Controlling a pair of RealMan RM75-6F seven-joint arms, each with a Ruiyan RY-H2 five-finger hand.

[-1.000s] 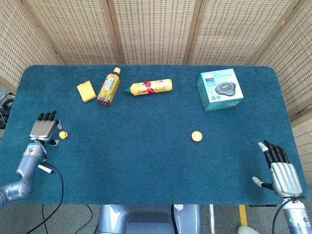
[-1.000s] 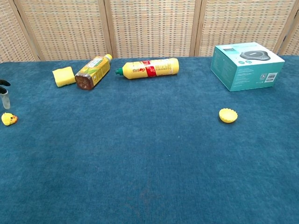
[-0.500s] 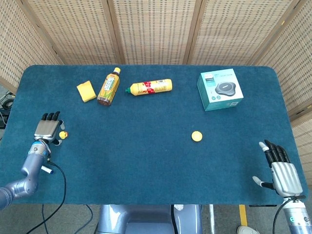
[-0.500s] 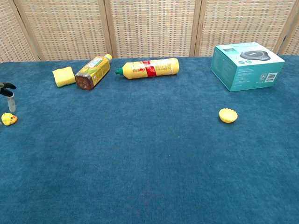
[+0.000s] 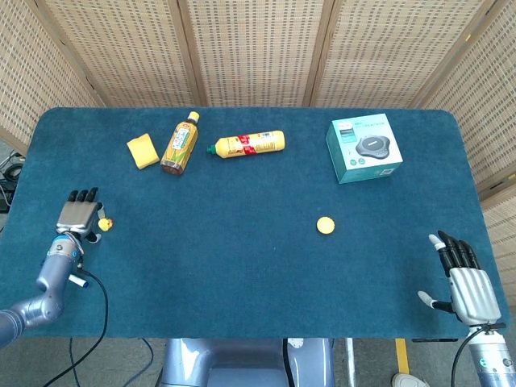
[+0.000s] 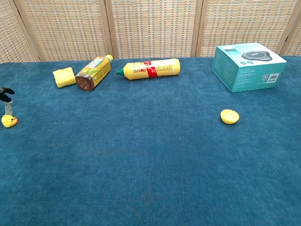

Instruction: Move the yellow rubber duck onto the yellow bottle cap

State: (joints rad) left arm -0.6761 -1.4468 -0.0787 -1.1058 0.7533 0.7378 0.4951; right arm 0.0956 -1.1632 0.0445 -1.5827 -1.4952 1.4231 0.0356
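Left hand [image 5: 77, 214] sits at the near-left edge of the table [image 5: 242, 266], back upward, fingers extended and pointing away from the robot. We find the duck [image 5: 104, 223] just beside its inner side, on the cloth. Whether the thumb has closed on the duck we cannot tell: the head view is too small at that spot, and the chest view shows only a dark fingertip just above the duck [image 6: 8, 121] at the frame's left border. We judge contact likely but a secure hold unconfirmed.

Compared with a second ago, we note the hand has lowered slightly toward the table and settled closer around the duck, which has barely shifted. We read this as the grasp being set, with no lift begun.

Right hand [image 5: 466, 284] rests at the near-right corner, fingers spread, holding nothing, unchanged over the same interval.

Cap [image 5: 325, 225] lies open side up, right of centre and well apart from the duck; the whole carry remains to be done. Beyond it stands a teal box [image 5: 364, 148]; along the far side lie two bottles [image 5: 216, 145] and a yellow sponge [image 5: 143, 151], all clear of the likely path.
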